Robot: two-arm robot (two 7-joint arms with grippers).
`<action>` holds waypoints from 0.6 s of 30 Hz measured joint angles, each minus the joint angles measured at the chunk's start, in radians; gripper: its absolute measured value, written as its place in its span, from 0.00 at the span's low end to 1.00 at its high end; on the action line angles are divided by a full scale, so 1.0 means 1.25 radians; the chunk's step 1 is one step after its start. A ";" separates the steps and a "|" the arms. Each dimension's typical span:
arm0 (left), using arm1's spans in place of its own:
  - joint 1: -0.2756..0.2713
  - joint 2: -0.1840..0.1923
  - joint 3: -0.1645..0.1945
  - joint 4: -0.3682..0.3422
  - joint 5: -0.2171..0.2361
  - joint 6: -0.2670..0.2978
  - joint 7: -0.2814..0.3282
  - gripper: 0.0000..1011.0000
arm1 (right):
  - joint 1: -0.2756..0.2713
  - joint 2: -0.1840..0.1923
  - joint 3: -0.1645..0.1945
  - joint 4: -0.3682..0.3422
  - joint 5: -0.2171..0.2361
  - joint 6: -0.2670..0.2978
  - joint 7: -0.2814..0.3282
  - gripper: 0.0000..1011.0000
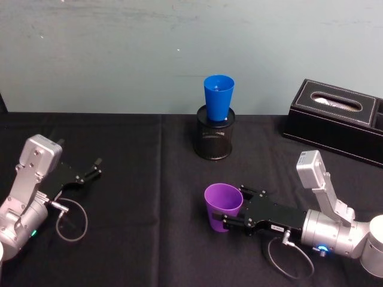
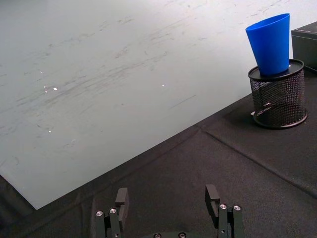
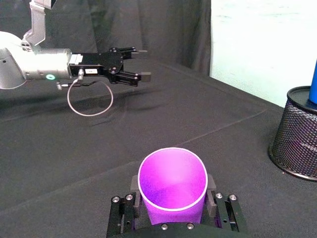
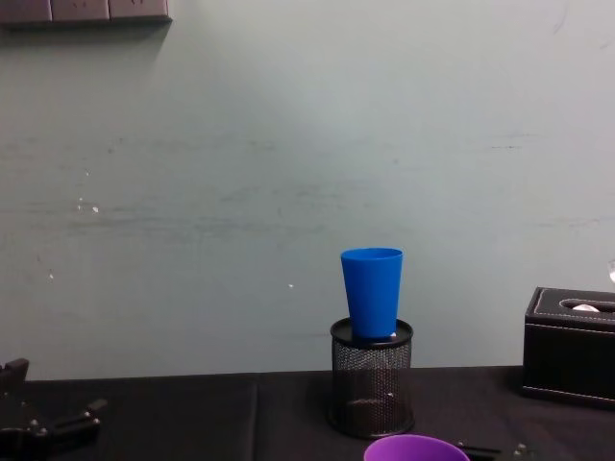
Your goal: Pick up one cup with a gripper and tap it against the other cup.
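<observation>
The purple cup (image 1: 222,204) stands upright, mouth up, right of the table's middle. My right gripper (image 1: 231,207) reaches in from the right and is shut on it, one finger on each side of it. Whether its base touches the cloth I cannot tell. The blue cup (image 1: 218,98) sits upright on an upturned black mesh pen holder (image 1: 214,134) at the back centre, well beyond the purple cup. The blue cup (image 4: 372,291) stands wholly above the holder. My left gripper (image 1: 96,167) rests at the left, open, holding nothing (image 2: 167,198).
A black tissue box (image 1: 335,119) lies at the back right, to the right of the pen holder. A black cloth (image 1: 137,239) covers the table. A pale wall (image 4: 288,144) runs right behind the table's rear edge. A loose cable loop (image 1: 72,221) hangs by the left arm.
</observation>
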 joint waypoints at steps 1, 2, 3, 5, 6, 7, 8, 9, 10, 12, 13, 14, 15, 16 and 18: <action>0.000 0.000 0.000 0.000 0.000 0.000 0.000 1.00 | 0.000 0.000 0.000 0.000 0.000 0.000 0.000 0.73; 0.000 0.000 0.000 0.000 0.000 0.000 0.000 1.00 | 0.000 0.000 0.000 0.000 0.000 0.000 0.000 0.73; 0.000 0.000 0.000 0.000 0.000 0.000 0.000 1.00 | 0.000 0.000 0.000 0.000 0.000 0.000 0.000 0.73; 0.000 0.000 0.000 0.000 0.000 0.000 0.000 1.00 | 0.000 0.000 0.000 0.000 0.000 0.000 0.000 0.73; 0.000 0.000 0.000 0.000 0.000 0.000 0.000 1.00 | 0.000 0.000 0.000 0.000 0.000 0.000 0.000 0.73; 0.000 0.000 0.000 0.000 0.000 0.000 0.000 1.00 | 0.000 0.000 0.000 0.000 0.000 0.000 0.000 0.73; 0.000 0.000 0.000 0.000 0.000 0.000 0.000 1.00 | 0.000 0.000 0.000 0.000 0.000 0.000 0.000 0.73; 0.000 0.000 0.000 0.000 0.000 0.000 0.000 1.00 | 0.000 0.000 0.000 0.000 0.000 0.000 0.000 0.73; 0.000 0.000 0.000 0.000 0.000 0.000 0.000 1.00 | 0.000 0.000 0.000 0.000 0.000 0.000 0.000 0.73; 0.000 0.000 0.000 0.000 0.000 0.000 0.000 1.00 | 0.000 0.000 0.000 0.000 0.000 0.000 0.000 0.73; 0.000 0.000 0.000 0.000 0.000 0.000 0.000 1.00 | 0.000 0.000 0.000 0.000 0.000 0.000 0.000 0.73; 0.000 0.000 0.000 0.000 0.000 0.000 0.000 1.00 | 0.000 0.000 0.000 0.000 0.000 0.000 0.000 0.73; 0.000 0.000 0.000 0.000 0.000 0.000 0.000 1.00 | 0.000 0.000 0.000 0.000 0.000 0.000 0.000 0.73; 0.000 0.000 0.000 0.000 0.000 0.000 0.000 1.00 | 0.000 0.000 0.000 0.000 0.000 0.000 0.000 0.73; 0.000 0.000 0.000 0.000 0.000 0.000 0.000 1.00 | 0.000 0.000 0.000 0.000 0.000 0.000 0.000 0.73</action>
